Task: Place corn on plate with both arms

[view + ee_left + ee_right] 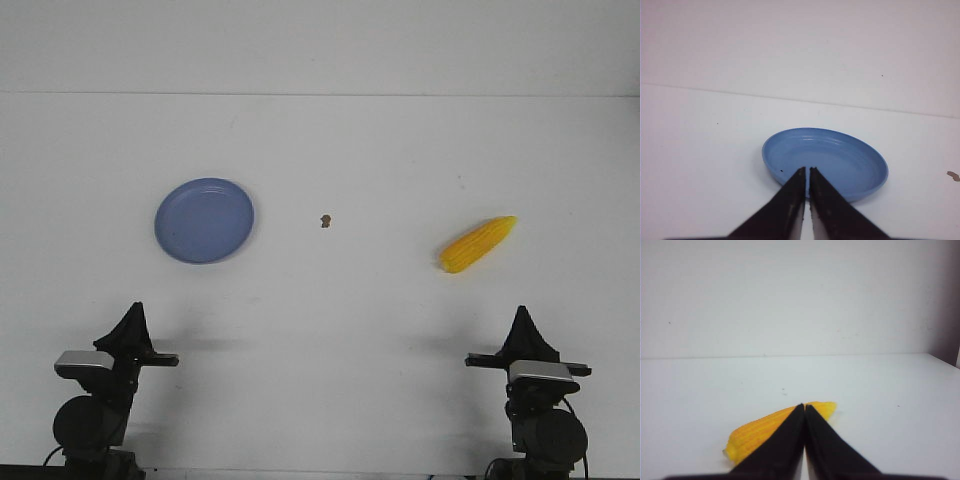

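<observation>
I count one corn (479, 243), one plate (204, 220), two arms and one small brown speck (325, 220) on the white table (330, 330).

My left gripper (807, 171) has its two black fingers pressed together, only a thin sliver of light between them, and nothing is pinched there. In its wrist view the tips point at the near rim of the plate (850, 165), but in the front view that gripper (134, 309) sits well short of the plate, near my edge of the table, touching nothing. My right gripper (804, 407) is likewise closed tip to tip and empty. From its wrist camera the tips overlap the corn (760, 430), yet the front view shows the gripper (521, 313) parked well apart from the cob, back at the near right.

The corn lies flat on the table on the right side, well apart from the plate on the left, with the speck between them. It is a bright yellow cob with rows of kernels, tapered, its pointed end aimed away from me and to the right, its blunt end nearer me.

The plate is round, shallow, periwinkle blue, with a raised rim and a glossy inside. It carries a tiny dark fleck near its near edge.
</observation>
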`<state>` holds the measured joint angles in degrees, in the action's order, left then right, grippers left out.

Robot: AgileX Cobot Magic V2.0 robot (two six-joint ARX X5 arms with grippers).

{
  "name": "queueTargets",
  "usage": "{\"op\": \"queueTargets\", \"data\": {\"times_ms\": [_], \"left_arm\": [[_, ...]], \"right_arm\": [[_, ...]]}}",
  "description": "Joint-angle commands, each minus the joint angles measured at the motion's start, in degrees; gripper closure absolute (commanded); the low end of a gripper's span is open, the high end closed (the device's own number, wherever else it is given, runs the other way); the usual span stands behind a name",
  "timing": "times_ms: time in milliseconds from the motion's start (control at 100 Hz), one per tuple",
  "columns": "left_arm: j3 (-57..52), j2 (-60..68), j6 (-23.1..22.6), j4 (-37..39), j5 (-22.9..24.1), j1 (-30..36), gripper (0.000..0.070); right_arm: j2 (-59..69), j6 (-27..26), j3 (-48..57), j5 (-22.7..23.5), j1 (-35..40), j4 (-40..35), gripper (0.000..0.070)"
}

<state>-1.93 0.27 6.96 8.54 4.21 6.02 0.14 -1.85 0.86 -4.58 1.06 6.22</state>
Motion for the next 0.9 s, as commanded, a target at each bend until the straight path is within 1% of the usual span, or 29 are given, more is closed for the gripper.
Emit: {"op": "queueTargets", "data": {"times_ms": [0, 750, 810, 890], "left_arm": [[1.1, -0.1, -0.1, 0.6, 0.1, 0.0, 0.0688], [0.5, -0.1, 0.1, 1.0, 0.1, 0.0, 0.0688], [-0.4, -0.1, 0.6, 1.0, 0.1, 0.0, 0.0688], [-2.8, 0.1, 2.5, 0.0, 0.1, 0.0, 0.0688]], "right_arm": [[-0.1, -0.2, -0.1, 0.0, 0.0, 0.6, 0.0699], [-0.1, -0.3, -0.1, 0.0, 0.0, 1.2, 0.0699], [-0.1, -0.6, -0.1, 0.0, 0.0, 2.8, 0.0699], [-0.1, -2.7, 0.3, 0.0, 0.0, 4.5, 0.0699]]}}
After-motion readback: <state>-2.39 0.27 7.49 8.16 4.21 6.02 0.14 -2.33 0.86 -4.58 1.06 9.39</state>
